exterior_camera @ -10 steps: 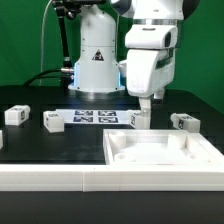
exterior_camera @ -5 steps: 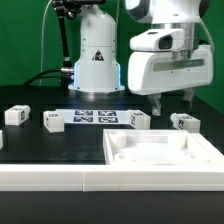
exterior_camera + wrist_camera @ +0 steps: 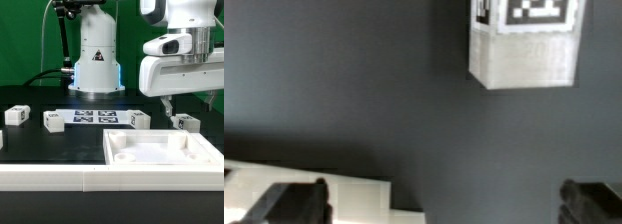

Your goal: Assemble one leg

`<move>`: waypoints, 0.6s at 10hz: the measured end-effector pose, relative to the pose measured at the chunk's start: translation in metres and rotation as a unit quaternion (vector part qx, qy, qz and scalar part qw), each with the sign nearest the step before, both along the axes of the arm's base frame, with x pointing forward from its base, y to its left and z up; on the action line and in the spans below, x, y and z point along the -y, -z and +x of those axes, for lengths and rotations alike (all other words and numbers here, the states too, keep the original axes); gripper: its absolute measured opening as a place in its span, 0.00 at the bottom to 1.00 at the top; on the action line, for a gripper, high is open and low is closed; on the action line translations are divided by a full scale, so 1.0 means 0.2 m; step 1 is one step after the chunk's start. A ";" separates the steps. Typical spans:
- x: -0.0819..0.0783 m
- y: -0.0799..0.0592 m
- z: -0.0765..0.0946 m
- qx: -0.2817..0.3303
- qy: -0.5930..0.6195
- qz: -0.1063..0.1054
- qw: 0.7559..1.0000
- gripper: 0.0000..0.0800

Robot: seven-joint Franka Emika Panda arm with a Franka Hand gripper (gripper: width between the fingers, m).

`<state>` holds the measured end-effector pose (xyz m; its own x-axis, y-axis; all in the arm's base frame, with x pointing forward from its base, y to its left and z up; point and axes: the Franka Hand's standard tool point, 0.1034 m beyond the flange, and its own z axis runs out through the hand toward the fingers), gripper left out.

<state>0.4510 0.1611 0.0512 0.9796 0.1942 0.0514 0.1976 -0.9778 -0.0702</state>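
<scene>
Five small white legs with tags lie on the black table: one at the far left, two beside it, one near the middle and one at the exterior view's right. My gripper is open and empty, hovering near the rightmost leg. In the wrist view one leg lies ahead of the open gripper, apart from both fingers. The large white tray-like panel lies in front.
The marker board lies flat behind the legs, in front of the robot's base. A corner of the white panel shows by one finger in the wrist view. A white ledge runs along the table's front.
The gripper has moved toward the exterior view's right, from above the middle leg to near the rightmost leg, and turned so both open fingers show. The legs have not moved.
</scene>
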 end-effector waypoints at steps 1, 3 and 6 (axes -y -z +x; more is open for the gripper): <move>0.00 0.00 0.00 -0.002 -0.001 0.000 1.000 0.81; 0.00 0.00 -0.01 -0.013 -0.004 -0.004 1.000 0.81; -0.06 0.01 -0.06 -0.109 -0.025 -0.028 0.993 0.81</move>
<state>0.4386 0.1729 0.0495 0.9552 0.2396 -0.1737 0.2321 -0.9707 -0.0626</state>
